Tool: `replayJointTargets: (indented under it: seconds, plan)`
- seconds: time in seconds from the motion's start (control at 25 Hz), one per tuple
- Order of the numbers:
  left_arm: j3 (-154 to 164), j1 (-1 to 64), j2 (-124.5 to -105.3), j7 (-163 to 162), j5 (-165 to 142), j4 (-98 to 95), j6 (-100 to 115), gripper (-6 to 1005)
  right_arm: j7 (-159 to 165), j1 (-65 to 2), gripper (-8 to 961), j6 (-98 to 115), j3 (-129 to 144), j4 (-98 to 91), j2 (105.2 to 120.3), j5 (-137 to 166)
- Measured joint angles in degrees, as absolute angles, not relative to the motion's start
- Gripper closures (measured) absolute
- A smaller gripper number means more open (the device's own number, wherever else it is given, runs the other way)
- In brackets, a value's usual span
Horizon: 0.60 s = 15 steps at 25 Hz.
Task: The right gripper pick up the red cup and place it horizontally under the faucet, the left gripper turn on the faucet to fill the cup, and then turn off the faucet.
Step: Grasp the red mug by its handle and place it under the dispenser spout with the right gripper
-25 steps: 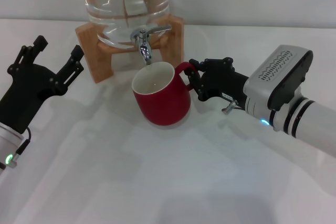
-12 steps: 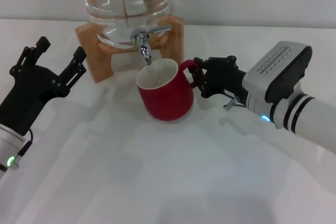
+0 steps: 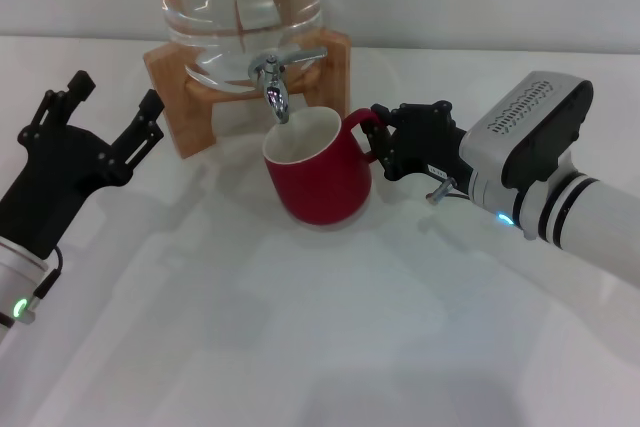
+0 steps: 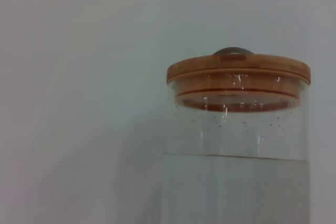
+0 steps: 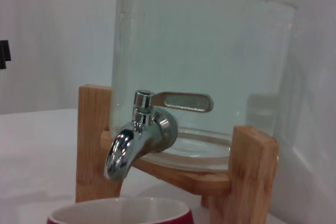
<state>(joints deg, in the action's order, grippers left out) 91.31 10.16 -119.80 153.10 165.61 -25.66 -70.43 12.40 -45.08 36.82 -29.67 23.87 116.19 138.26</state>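
White worktop (image 3: pixel 300 347) fills the head view, meeting a pale wall along the upper edge. Just above centre stands the red cup (image 3: pixel 318 179), squat and glossy, its cream inside showing and its loop handle turned toward the right of the frame. It appears slightly tilted, its mouth leaning toward the upper left, rim just beneath the spout of the faucet (image 3: pixel 274 82). The faucet is shiny chrome with a flat lever lying sideways toward the right, fixed to a clear glass jar (image 3: pixel 236 7) of water in a wooden stand (image 3: pixel 180 112).

From the right of the frame the right pincer (image 3: pixel 378 147) reaches in, its black fingers closed around the cup's handle. At the left of the frame the left pincer (image 3: pixel 105 117) is held spread wide, well apart from the faucet and touching nothing.

Much is cut off: the jar's top leaves the head view, and the right wrist view shows only a sliver of the cup's rim (image 5: pixel 121 214) at its lower edge. The handle is partly hidden by the fingers. The left wrist view shows only the jar's wooden lid (image 4: pixel 239 74) and upper glass.
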Motion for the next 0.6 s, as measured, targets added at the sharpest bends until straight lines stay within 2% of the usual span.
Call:
replayJointTargets:
  seconds: [0.6]
  plan:
    - [91.40, 11.12, -119.70, 153.10, 165.40, -25.17, -69.98, 125, 12.32, -45.89, 821, 35.47, -29.30, 24.72, 116.19, 138.34]
